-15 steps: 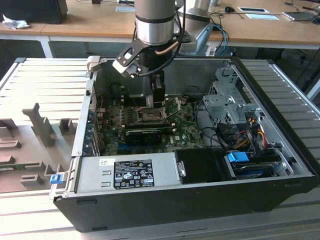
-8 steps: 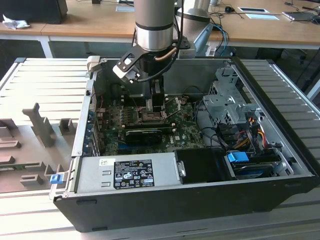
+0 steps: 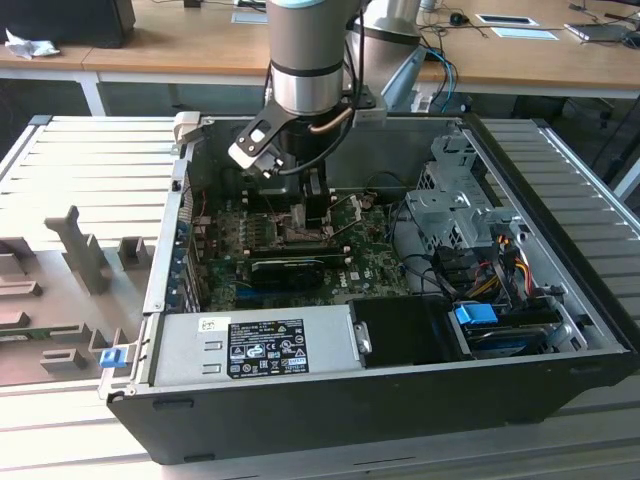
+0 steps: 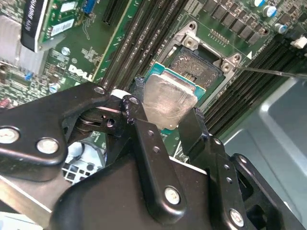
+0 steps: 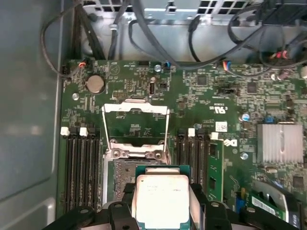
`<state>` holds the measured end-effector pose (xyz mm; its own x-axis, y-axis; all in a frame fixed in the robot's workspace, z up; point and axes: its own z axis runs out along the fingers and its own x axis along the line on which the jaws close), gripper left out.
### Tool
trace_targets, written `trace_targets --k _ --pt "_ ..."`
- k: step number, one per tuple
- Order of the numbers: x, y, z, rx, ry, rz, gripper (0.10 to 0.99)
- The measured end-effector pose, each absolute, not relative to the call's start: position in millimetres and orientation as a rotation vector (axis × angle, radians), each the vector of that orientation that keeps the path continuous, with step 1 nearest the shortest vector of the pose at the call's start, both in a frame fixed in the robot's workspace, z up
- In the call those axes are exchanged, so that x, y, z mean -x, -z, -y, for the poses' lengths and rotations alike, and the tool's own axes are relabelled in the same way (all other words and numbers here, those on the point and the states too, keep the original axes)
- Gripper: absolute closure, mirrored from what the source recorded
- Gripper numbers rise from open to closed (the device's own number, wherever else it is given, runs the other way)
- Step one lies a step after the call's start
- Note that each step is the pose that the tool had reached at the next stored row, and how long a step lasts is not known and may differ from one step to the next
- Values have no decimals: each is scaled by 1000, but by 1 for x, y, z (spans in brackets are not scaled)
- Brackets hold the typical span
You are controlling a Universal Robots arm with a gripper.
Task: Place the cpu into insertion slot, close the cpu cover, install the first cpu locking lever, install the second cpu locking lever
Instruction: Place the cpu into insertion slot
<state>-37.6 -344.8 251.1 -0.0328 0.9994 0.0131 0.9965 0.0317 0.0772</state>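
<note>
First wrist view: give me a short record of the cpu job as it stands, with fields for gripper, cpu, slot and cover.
gripper: shut on the cpu
cpu: silvery face up, held over the insertion slot, apparently not seated
insertion slot: pin field partly uncovered beside the cpu
cpu cover: open, tipped back from the slot
setting: motherboard inside an open computer case

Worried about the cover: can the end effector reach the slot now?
Probably yes: the cover is swung open, the slot lies bare, and the end effector holds the cpu close over it.
</note>
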Motion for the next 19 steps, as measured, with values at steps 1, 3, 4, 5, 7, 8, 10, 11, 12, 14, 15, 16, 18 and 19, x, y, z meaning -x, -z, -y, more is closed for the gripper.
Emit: trace_targets --k 1,3,4,5,7,8,10,11,12,14,15,16,18,19 --pt "38 -251 344 -2152 -100 -2225 557" --pt "38 -249 341 -2150 -100 -2228 557" --pt "38 -248 340 -2150 -100 -2228 557" --pt "38 -247 339 -2150 -101 -2228 557" --pt "41 -243 337 -2149 -102 -2227 557" --pt "41 -242 337 -2149 -102 -2227 557" --pt "42 -241 335 -2149 -102 -2227 557" --pt "42 -240 334 -2149 -102 -2227 557" --pt "43 -239 333 -2149 -102 -2227 557" --pt "44 -238 331 -2149 -102 -2227 557" --pt "44 -237 330 -2149 -102 -2227 557" --pt "45 -236 329 -2149 -102 -2227 557" --pt "46 -232 327 -2149 -102 -2227 557" --pt "47 -231 326 -2149 -102 -2227 557"
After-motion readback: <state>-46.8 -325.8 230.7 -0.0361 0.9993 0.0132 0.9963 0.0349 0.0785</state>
